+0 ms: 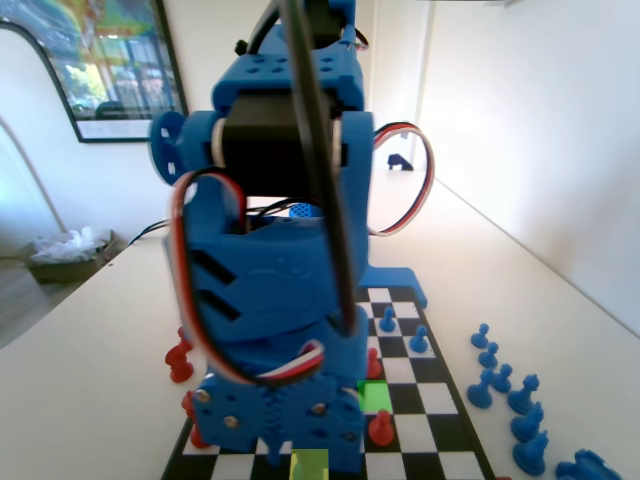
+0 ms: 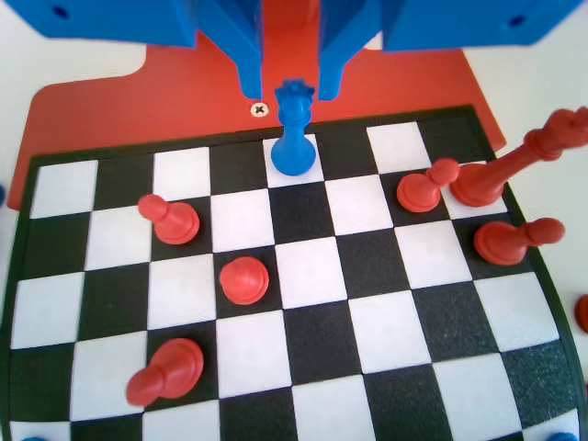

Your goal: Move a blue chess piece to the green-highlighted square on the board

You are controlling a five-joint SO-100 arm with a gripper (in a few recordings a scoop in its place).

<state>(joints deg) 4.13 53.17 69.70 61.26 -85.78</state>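
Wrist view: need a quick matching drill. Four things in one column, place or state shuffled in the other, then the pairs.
Things:
1. blue chess piece
2. gripper
3. tall red piece
4. middle red pawn

Place or state:
A. closed, jaws either side of a spiky crown
B. at the board's right edge in this view
C. upright on a white square in the far row
D. on a black square near the board's centre

Pairs: 1-C, 2-A, 3-B, 4-D
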